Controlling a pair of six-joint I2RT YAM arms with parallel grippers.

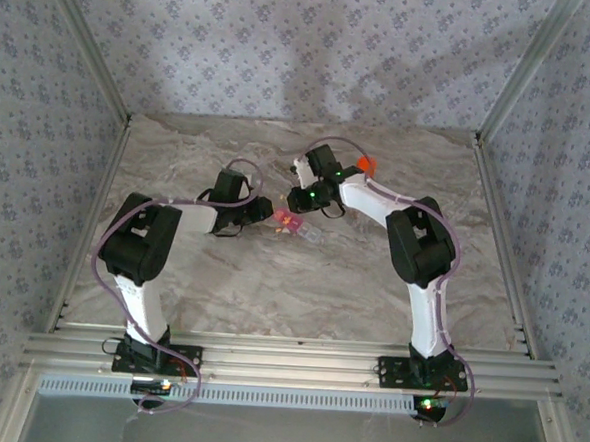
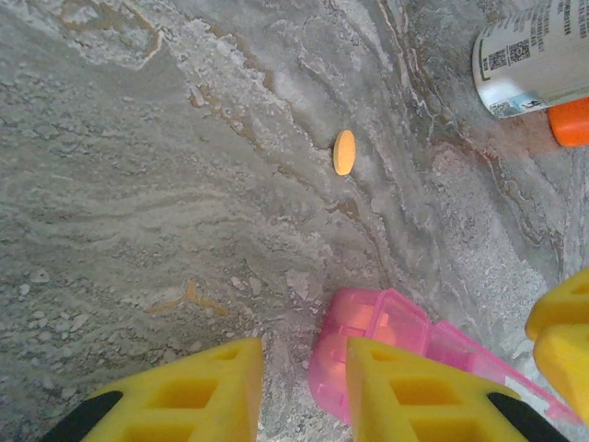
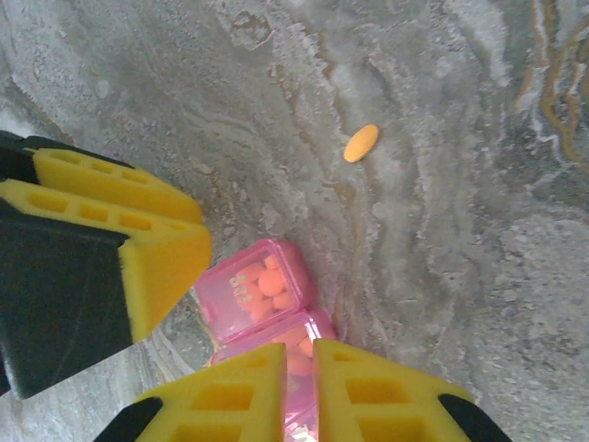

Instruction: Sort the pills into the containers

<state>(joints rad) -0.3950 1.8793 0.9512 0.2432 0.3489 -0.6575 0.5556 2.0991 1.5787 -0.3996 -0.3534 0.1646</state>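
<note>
On the left, my left gripper (image 2: 306,361) hangs low over the marble table (image 1: 270,300). Its 2 yellow fingers (image 2: 184,396) are spread, and bare tabletop shows in the gap. Just right of that gap, the pink end of the pill box (image 2: 377,322) lies flat on the table, one corner tucked behind my inner finger; I can't tell whether they touch. Beyond it, 1 loose orange pill (image 2: 343,152) rests on the table, well apart from the box. Moving right, my right gripper (image 3: 313,354) is slightly open, sitting right over the box, with orange pills (image 3: 267,281) showing in its pink compartments. Far right, there's a white-labelled bottle (image 2: 529,55), with an orange cap (image 2: 571,122) just beside it.
</note>
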